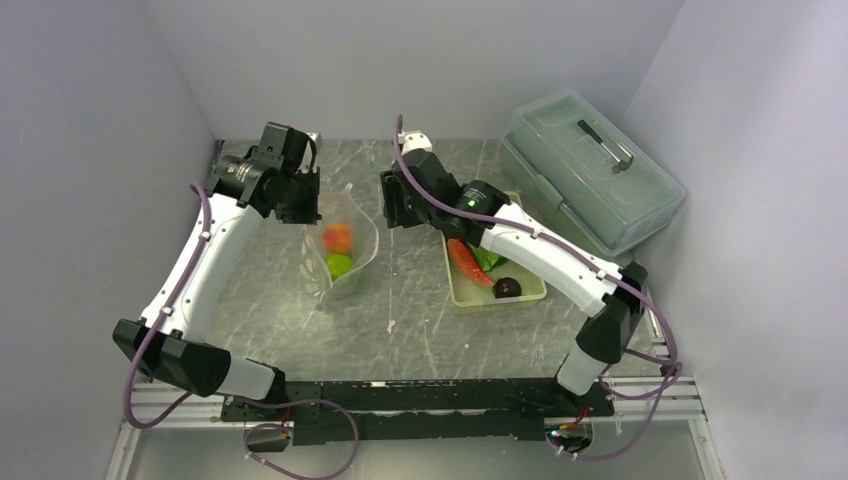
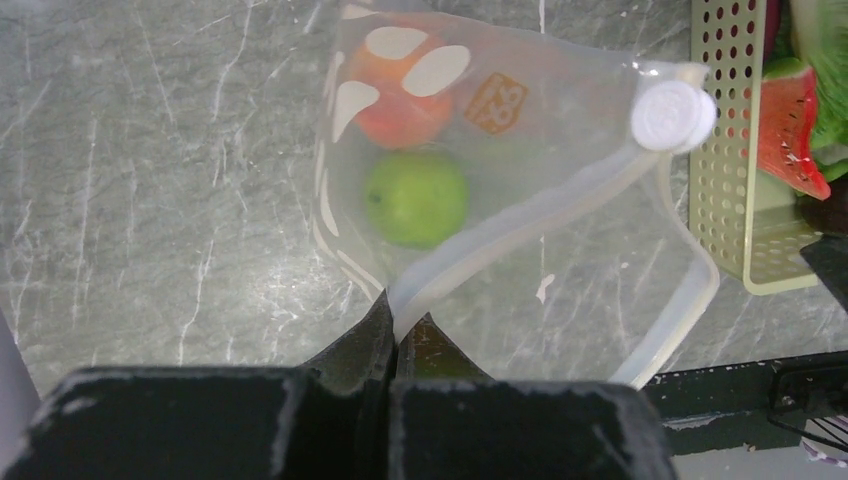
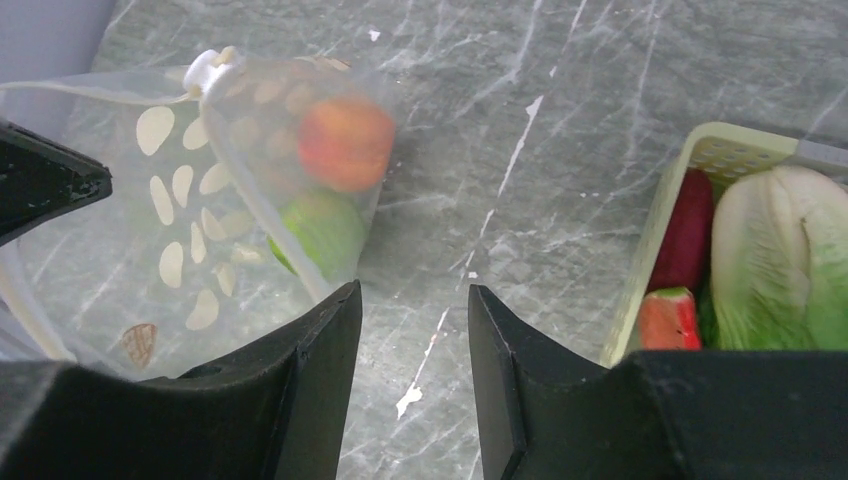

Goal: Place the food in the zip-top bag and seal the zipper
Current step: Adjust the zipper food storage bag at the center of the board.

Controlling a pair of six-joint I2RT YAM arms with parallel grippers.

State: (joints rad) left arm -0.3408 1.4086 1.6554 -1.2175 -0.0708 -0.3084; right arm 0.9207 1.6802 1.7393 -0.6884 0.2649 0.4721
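Left gripper [image 2: 396, 336]: clamped shut on the zipper [image 2: 520, 215] of the zip-top bag [image 1: 366, 226], in which the orange-red ball [image 2: 405, 100] and green ball [image 2: 415, 198] are contained. Right gripper [image 3: 412, 345]: partly opened, empty, held above the table [image 3: 560, 200] between bag and basket [image 3: 658, 235].

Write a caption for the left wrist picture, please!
Shut left gripper pinches clear spotted plastic bag holding green ball and orange-red ball.
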